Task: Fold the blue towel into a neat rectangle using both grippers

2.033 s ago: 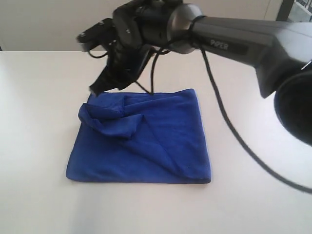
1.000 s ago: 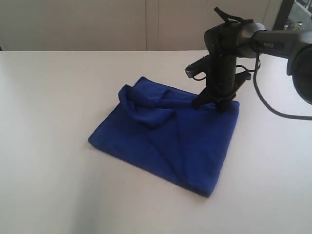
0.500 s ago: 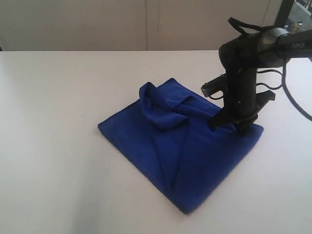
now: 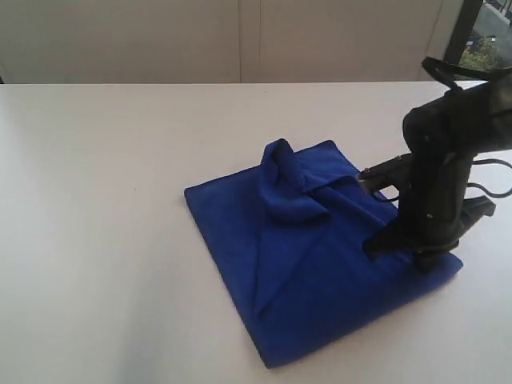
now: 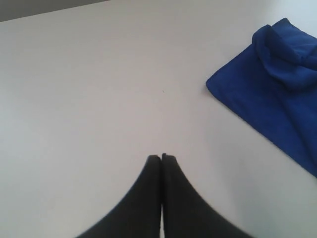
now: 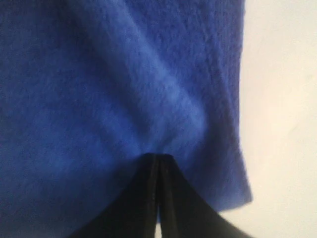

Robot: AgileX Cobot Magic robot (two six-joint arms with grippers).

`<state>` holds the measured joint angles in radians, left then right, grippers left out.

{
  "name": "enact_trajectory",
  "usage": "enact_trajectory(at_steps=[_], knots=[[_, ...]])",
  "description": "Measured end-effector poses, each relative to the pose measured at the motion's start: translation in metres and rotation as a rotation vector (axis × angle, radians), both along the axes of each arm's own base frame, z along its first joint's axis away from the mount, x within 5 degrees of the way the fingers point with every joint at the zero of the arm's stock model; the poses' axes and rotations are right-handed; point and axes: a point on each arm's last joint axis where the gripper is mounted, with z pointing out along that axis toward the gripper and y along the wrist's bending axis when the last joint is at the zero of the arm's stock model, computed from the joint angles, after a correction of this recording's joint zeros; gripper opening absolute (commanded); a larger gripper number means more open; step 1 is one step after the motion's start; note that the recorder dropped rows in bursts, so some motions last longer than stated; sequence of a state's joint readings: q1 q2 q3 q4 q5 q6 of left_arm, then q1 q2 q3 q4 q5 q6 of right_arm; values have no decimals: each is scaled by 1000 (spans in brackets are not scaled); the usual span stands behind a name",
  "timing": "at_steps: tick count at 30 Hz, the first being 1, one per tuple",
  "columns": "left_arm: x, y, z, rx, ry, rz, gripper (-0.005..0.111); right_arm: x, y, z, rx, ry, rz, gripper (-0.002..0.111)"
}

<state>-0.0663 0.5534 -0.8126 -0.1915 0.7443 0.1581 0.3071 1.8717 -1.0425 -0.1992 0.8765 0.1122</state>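
The blue towel [image 4: 312,272] lies on the white tabletop [image 4: 96,200], right of the middle and towards the near edge. It is folded into a rough four-sided shape and sits turned on the surface, so that one corner points at the near edge and another at the right edge. At its far corner the cloth is bunched into a soft raised lump instead of lying flat. From that lump a straight crease runs down across the top layer towards the near corner.

The right gripper [image 4: 404,252] stands almost upright on the towel's right-hand corner, its black fingertips down on the fabric. In the right wrist view the right gripper [image 6: 157,156] has its jaws pressed together with no gap between them. The towel [image 6: 99,74] dimples and puckers around the tips, and a strip of bare tabletop [image 6: 282,99] shows past the hem. Whether a small fold of cloth is nipped between the tips or only pushed down under them cannot be told from here.

The left gripper [image 5: 161,157] is also fully closed and empty, its two black fingers meeting at a point above bare tabletop [image 5: 99,74]. The towel [image 5: 277,99] lies well apart from it.
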Motion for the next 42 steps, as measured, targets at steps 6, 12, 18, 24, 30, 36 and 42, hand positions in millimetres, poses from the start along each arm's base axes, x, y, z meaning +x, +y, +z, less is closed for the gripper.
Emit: enact_trajectory(at_steps=[6,12,18,24,30,36,42], knots=[[0,0,0,0,0,0,0,-5,27,65,173,-249,23,0],[0,0,0,2,0,1,0,-4,95,97,366,-350,187,0],[0,0,0,2,0,1,0,12,172,76,440,-311,318,0],[0,0,0,2,0,1,0,41,213,26,428,-258,344,0],[0,0,0,2,0,1,0,58,228,1,423,-236,340,0],[0,0,0,2,0,1,0,66,234,-6,424,-246,339,0],[0,0,0,2,0,1,0,81,233,-9,450,-299,258,0]])
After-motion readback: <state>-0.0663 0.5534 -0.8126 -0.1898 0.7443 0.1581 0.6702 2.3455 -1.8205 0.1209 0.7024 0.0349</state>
